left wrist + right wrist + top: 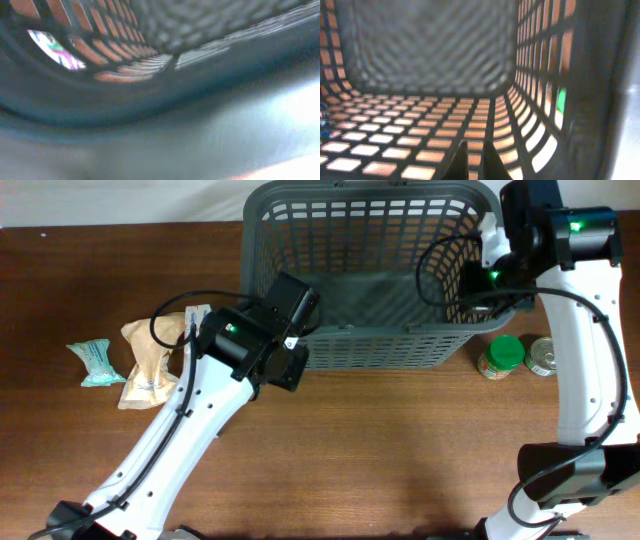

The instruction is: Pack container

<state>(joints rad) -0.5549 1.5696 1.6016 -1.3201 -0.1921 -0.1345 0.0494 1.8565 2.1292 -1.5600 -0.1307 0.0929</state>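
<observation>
Container (375, 290), the dark grey slotted basket, sits at twelve o'clock on the wooden worktop (380, 450). The left tool (300, 305) hangs at its nine o'clock rim; whether it is open I cannot tell, its camera being blurred. The right tool (472, 160) reaches inside from three o'clock, tips nearly together, holding nothing. A green-lidded jar (502, 357) and tin can (543, 356) stand just outside at four o'clock; two packets (150, 360) lie at nine o'clock.

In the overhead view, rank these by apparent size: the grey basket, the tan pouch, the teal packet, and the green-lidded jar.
1. Grey basket, far the largest.
2. Tan pouch, partly hidden behind the left arm.
3. Teal packet.
4. Green-lidded jar, looks smallest, though close to the packet, so that order is unsure.
</observation>
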